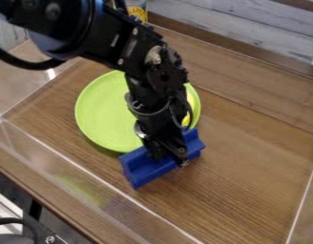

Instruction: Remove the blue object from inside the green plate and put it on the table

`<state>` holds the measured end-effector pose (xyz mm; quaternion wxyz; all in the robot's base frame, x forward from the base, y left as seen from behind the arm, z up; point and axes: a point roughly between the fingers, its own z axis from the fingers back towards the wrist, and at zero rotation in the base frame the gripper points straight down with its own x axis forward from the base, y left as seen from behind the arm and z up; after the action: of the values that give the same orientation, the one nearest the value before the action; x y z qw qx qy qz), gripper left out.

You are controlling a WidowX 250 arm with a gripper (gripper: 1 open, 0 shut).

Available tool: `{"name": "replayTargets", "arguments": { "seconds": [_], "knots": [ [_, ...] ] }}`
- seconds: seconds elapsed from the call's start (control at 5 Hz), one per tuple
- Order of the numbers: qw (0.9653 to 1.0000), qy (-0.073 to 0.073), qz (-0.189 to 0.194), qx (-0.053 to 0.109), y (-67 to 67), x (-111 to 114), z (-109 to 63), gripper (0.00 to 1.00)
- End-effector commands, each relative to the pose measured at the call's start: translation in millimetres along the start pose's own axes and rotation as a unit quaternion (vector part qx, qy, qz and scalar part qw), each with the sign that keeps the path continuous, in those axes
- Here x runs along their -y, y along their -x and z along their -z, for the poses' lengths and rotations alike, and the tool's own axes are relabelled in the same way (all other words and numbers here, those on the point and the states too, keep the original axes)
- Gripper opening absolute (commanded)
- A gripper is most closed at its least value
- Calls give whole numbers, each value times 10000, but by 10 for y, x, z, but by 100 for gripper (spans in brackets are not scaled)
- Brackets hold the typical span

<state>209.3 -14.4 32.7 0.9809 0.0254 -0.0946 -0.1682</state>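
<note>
The blue object [146, 170], a deep-blue ridged block, lies slanted on the table [255, 143], just in front of the green plate's near rim. The green plate [102, 112] is round and lime-green, and the arm covers part of it. My gripper [168, 152] points down onto the block's middle, its black fingers shut on the blue object. Whether the block touches the plate's rim is hidden by the gripper.
A sliver of yellow banana [189, 112] shows on the plate's right side behind the arm. Clear acrylic walls [70, 195] run along the table's front and left edges. A pale board wall stands at the back right.
</note>
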Motion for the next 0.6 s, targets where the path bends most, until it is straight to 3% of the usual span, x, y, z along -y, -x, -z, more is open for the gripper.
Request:
{"name": "replayTargets", "arguments": {
  "seconds": [0.0,0.4],
  "knots": [
    [9976,180,-48,-663,173,201,251,0],
    [9981,229,-89,-561,-53,409,299,0]
  ]
}}
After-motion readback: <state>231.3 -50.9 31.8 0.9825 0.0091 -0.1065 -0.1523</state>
